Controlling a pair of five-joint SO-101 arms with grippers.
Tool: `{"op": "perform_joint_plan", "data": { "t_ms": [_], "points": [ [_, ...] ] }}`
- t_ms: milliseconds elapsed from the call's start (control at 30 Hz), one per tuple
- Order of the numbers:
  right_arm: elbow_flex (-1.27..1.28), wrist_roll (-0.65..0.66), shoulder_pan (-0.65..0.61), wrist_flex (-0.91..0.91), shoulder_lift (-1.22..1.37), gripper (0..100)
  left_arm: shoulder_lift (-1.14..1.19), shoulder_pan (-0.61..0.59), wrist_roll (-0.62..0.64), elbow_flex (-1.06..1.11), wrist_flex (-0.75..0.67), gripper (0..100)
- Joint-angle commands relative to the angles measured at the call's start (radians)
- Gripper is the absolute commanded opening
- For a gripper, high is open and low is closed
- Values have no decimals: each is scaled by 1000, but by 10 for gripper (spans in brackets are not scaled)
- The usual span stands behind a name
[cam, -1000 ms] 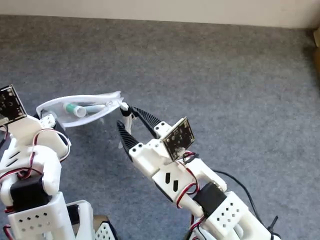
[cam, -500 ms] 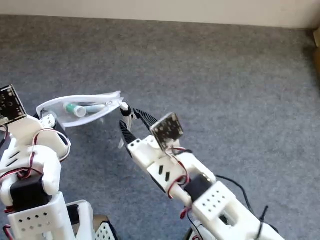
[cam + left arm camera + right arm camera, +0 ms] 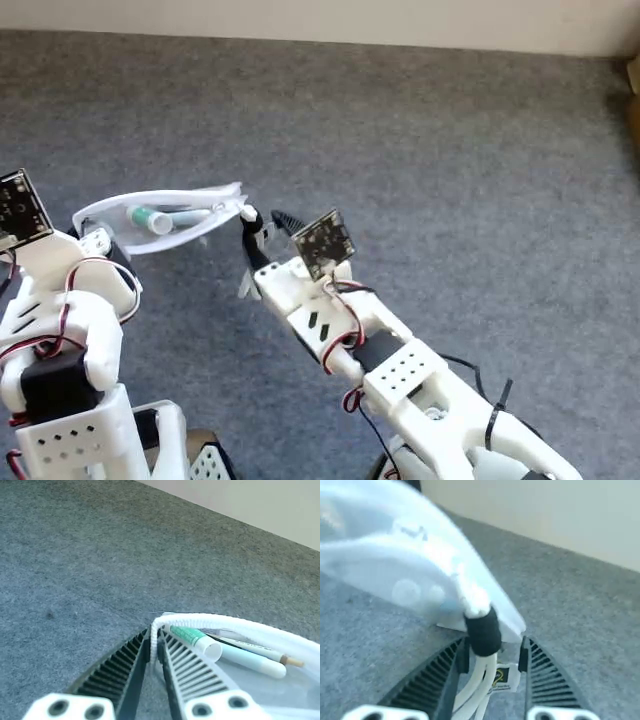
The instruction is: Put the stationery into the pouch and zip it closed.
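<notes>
Nearby: grey carpet (image 3: 450,150), pale wall (image 3: 400,20) behind pouch (image 3: 205,192).

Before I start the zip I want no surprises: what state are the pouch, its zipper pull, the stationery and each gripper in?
pouch: unzipped, mouth gaping.
zipper pull: at the pouch's end, unclamped.
green-capped marker: inside the pouch.
light blue pen: inside the pouch.
left gripper: jaws shut on the pouch rim.
right gripper: jaws open, straddling the zipper pull.
</notes>
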Motion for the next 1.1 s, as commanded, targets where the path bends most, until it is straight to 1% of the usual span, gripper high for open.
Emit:
{"op": "perform_joint_plan", "data": {
  "t_ms": [0, 333, 600, 867, 1067],
  "points": [
    [-84, -6, 24, -22, 2, 157, -1, 10, -11, 1, -17, 11],
    [-114, 0, -24, -22, 5, 156, 1, 10, -12, 1, -17, 11],
    [-140, 0, -27, -22, 13, 156, 1, 10, -12, 1, -17, 11],
    [-180, 0, -24, -22, 131, 156, 1, 8, -12, 2, -15, 11],
    [-176, 0, -24, -22, 82, 156, 1, 7, -12, 2, -15, 11]
  ]
}}
